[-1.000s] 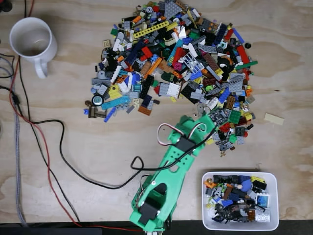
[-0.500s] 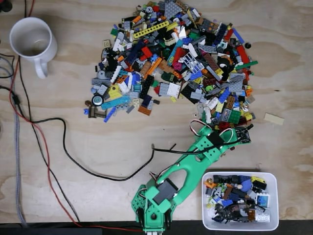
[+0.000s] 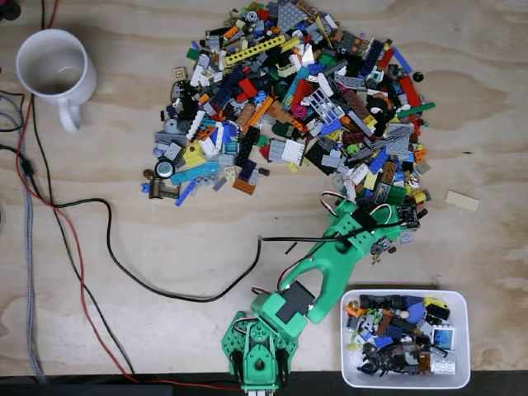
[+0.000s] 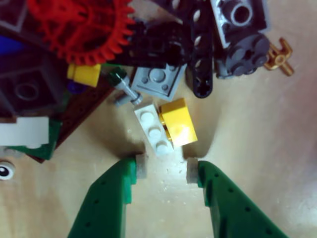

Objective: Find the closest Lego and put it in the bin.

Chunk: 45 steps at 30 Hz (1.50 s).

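In the wrist view my green gripper [image 4: 166, 168] is open, its two pads just short of a white three-stud plate [image 4: 153, 130] and a yellow brick [image 4: 177, 121] that lie side by side on the wood. Nothing sits between the fingers. Both pieces lie at the near fringe of the Lego pile [image 3: 297, 107]. In the fixed view the gripper [image 3: 381, 235] hangs over the pile's lower right edge. The bin [image 3: 406, 378], a shallow white tray holding several pieces, stands below it at the bottom right.
Beyond the two pieces lie a red gear [image 4: 84, 27], a grey plate [image 4: 158, 82], a black beam [image 4: 202, 49] and a dark grey brick [image 4: 240, 34]. A white mug [image 3: 54, 70] stands top left. Black and red cables [image 3: 107, 247] cross the left side. A tan plate [image 3: 462, 200] lies apart at the right.
The arm shifted a little further right at the pile's lower right edge, then settled there with a small shift back.
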### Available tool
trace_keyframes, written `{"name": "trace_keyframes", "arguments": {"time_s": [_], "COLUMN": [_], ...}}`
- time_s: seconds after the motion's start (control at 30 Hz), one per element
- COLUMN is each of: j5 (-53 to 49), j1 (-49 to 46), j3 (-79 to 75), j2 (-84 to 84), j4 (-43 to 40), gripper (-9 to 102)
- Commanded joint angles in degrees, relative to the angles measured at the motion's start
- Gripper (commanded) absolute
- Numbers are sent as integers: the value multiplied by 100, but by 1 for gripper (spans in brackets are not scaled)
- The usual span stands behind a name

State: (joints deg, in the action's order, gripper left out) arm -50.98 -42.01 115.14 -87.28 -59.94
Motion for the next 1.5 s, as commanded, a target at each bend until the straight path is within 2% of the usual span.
{"name": "trace_keyframes", "arguments": {"time_s": [0.0, 0.4, 0.53, 1.13, 1.23, 1.47], "j5": [-62, 18, -26, 255, 369, 413], "j1": [-123, -308, -378, 343, 466, 316], "j3": [-536, -879, -861, -668, -949, -2382], "j2": [70, 255, 413, 791, 598, -492], "j4": [97, -448, -202, 316, -18, -1591], "gripper": [13, 18, 12, 5, 5, 5]}}
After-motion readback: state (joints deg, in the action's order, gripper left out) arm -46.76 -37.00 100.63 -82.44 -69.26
